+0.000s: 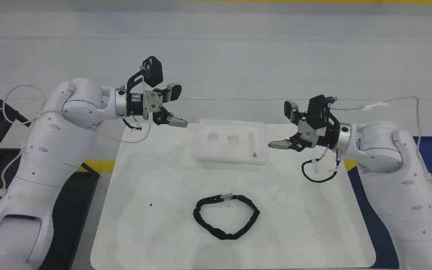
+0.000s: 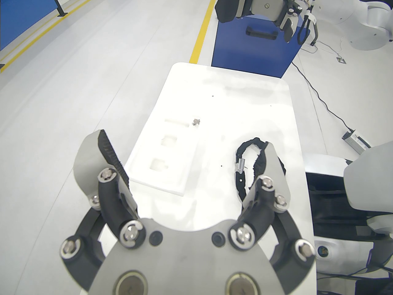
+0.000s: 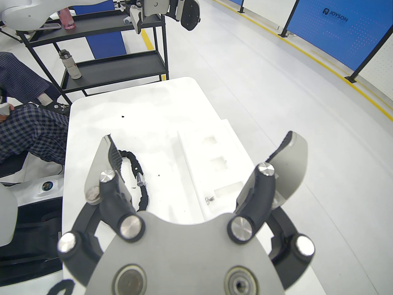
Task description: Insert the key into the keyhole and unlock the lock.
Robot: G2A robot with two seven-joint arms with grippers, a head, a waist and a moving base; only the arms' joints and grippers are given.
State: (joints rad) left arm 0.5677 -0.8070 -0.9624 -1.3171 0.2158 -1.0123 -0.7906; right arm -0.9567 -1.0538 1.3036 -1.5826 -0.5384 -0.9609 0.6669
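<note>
Nearest the robot, the black cable lock [image 1: 226, 216] lies in a loop on the white desk [image 1: 142, 216]. Its metal end is turned toward the foam tray [image 1: 231, 138] and lies well apart from it. The tray sits beyond the lock and has three recesses. The small key [image 3: 210, 199] rests on the tray beside the long recess, at the end nearer the right hand [image 1: 285, 126]. That hand hovers just off that end of the tray, fingers spread and empty. The left hand [image 1: 177, 106] hangs off the tray's opposite end, likewise spread wide and holding nothing.
</note>
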